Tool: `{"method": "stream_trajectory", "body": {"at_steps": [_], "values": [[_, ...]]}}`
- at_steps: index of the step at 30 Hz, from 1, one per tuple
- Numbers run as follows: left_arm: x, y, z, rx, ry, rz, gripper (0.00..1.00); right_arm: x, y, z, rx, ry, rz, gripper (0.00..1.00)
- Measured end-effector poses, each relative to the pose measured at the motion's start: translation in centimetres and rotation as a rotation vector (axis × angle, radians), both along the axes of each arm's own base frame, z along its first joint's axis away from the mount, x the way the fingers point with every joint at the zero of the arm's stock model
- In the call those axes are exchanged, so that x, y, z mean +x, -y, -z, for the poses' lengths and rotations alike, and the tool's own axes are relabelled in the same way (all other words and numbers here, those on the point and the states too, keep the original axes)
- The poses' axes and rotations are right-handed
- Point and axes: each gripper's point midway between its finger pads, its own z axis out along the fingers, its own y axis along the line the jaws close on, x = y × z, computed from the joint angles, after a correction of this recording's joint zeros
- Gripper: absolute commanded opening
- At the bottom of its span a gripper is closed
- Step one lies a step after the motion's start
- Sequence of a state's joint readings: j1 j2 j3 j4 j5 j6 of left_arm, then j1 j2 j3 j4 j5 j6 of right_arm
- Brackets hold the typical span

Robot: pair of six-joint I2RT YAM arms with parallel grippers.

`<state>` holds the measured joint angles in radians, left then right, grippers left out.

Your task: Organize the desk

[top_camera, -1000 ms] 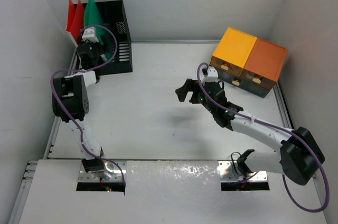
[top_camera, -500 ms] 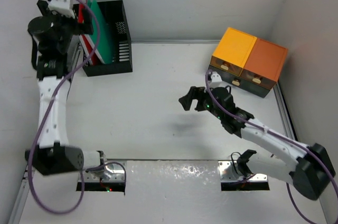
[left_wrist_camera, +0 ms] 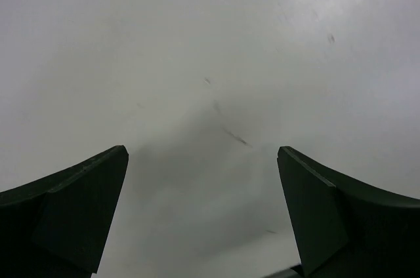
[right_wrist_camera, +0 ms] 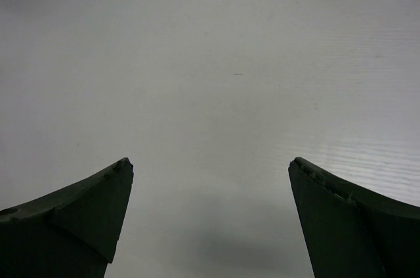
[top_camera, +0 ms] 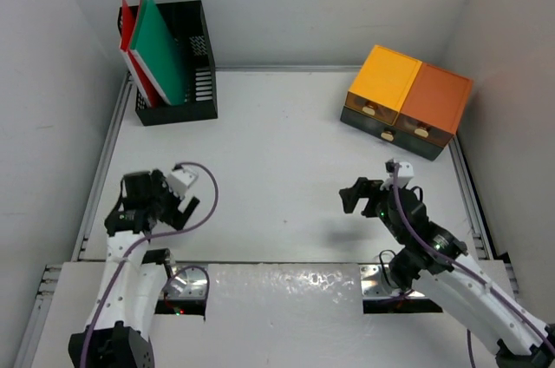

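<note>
The desk (top_camera: 277, 151) is a flat white tabletop with metal rail edges. My left gripper (top_camera: 130, 209) is low over its front left part, open and empty. The left wrist view shows only bare white desk (left_wrist_camera: 210, 61) between my spread left fingers, with the gripper (left_wrist_camera: 203, 153) holding nothing. My right gripper (top_camera: 354, 197) is over the front right part, open and empty. The right wrist view also shows only bare desk (right_wrist_camera: 216, 61) between the wide-apart fingers of that gripper (right_wrist_camera: 210, 163).
A black mesh rack (top_camera: 198, 55) stands at the back left and holds red and green folders (top_camera: 160, 55) that lean left. Two orange drawer boxes (top_camera: 408, 99) stand at the back right. White walls close in the desk.
My left gripper has come away from the rack at the back left down to the front left. My right gripper has drawn back toward the near right edge. The folders remain in the rack.
</note>
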<state>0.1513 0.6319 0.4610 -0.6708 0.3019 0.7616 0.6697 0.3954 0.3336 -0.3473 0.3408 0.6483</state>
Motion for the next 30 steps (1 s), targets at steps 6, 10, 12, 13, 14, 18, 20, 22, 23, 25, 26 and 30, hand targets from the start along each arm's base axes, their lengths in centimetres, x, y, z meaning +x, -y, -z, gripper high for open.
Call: {"method": "stream_trajectory", "body": {"at_steps": [6,10,12,13,14,18,20,22,23,25,26,30], "values": [[-0.7,-0.3,1.8,0.018,0.015,-0.016,0.97,-1.6,3.2,1.5,-0.049,-0.019,0.086,0.99],[0.1,0.7,0.8,0.009,0.080,0.063,0.98,-2.1,4.4,2.5,-0.053,-0.020,0.132,0.99],[0.0,0.9,1.1,0.005,0.062,0.082,0.98,-2.2,4.7,3.0,-0.059,-0.020,0.144,0.99],[0.0,0.9,1.3,0.003,0.051,0.088,0.98,-2.2,4.8,3.2,-0.062,-0.020,0.149,0.99],[-0.1,1.0,1.6,0.002,0.040,0.092,0.98,-2.2,4.9,3.3,-0.066,-0.022,0.152,0.99],[-0.2,1.0,1.9,-0.003,0.020,0.097,0.98,-2.2,5.1,3.4,-0.072,-0.024,0.157,0.99],[-0.2,1.0,2.0,-0.003,0.014,0.098,0.98,-2.3,5.2,3.5,-0.077,-0.027,0.162,0.99],[-0.2,1.0,1.9,-0.001,0.020,0.098,0.98,-2.3,5.3,3.6,-0.081,-0.029,0.168,0.99],[-0.1,1.0,1.9,-0.001,0.024,0.096,0.98,-2.3,5.4,3.6,-0.081,-0.028,0.172,0.99],[-0.1,1.0,1.8,-0.003,0.029,0.097,0.98,-2.3,5.5,3.4,-0.077,-0.022,0.176,0.99],[-0.1,1.0,1.8,-0.003,0.029,0.100,0.98,-2.3,5.5,3.3,-0.071,-0.016,0.178,0.99],[-0.1,1.0,1.8,-0.003,0.029,0.100,0.98,-2.2,5.5,2.4,-0.031,0.026,0.182,0.99]]}}
